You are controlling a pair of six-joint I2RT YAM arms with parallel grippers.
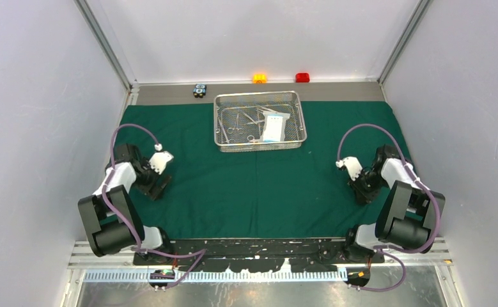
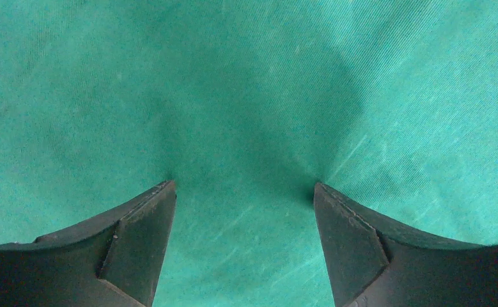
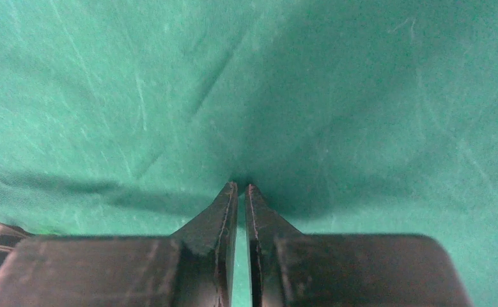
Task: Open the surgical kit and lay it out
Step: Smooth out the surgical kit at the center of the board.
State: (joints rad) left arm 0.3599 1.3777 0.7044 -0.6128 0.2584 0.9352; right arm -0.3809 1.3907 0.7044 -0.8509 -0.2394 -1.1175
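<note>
The dark green cloth [image 1: 259,185] lies spread flat over the table. At its far middle stands the silver wire-mesh tray [image 1: 259,96], holding slim steel instruments [image 1: 236,126] and the white-blue packet [image 1: 273,126]. My left gripper [image 1: 158,185] rests low over the cloth at the left. In its wrist view the left gripper [image 2: 243,187] is wide open with only cloth [image 2: 246,96] between the fingers. My right gripper [image 1: 363,190] sits on the cloth at the right. Seen from its wrist, the right gripper [image 3: 241,186] is shut to a thin slit, tips touching the cloth [image 3: 137,96], holding nothing that I can see.
Beyond the cloth's far edge, against the back wall, sit a black-blue block [image 1: 199,89], an orange block [image 1: 259,78] and a red block [image 1: 302,77]. White walls close in both sides. Purple cables loop over both arms.
</note>
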